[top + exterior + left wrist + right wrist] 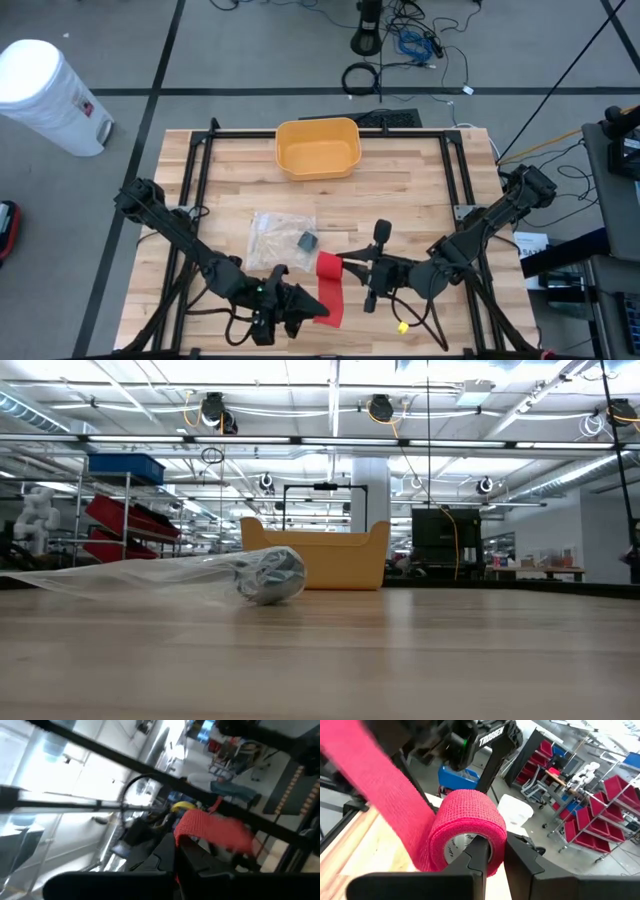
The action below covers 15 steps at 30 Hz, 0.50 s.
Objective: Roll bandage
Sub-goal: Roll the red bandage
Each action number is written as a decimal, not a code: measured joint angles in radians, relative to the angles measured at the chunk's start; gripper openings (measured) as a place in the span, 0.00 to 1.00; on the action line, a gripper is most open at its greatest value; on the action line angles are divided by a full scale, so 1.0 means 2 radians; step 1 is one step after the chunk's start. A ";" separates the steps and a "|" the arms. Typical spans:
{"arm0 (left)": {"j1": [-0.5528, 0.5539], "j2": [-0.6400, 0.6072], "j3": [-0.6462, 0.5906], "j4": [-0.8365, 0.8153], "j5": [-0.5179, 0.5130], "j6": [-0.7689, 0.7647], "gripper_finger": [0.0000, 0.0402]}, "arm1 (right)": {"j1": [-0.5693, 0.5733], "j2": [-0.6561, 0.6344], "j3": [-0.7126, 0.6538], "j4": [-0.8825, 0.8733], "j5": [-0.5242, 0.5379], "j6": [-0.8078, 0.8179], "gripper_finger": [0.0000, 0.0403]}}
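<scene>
Clenched on the loose red bandage strip (331, 300), the left gripper (312, 310) sits at the near edge of the wooden surface (420, 180). Just right, the right gripper (345, 264) grasps the red bandage roll (329, 265).

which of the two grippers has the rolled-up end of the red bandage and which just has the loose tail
The right gripper holds the roll, its fingers pinching the roll's wall. The left gripper is shut on the loose end of the bandage strip.

left gripper (305, 318) – jaws clamped | right gripper (345, 262) – jaws clamped
</scene>
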 joint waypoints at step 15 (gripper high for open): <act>-0.004 0.000 0.027 0.001 -0.051 0.002 0.01 | 0.005 0.000 0.000 -0.066 -0.016 0.059 0.10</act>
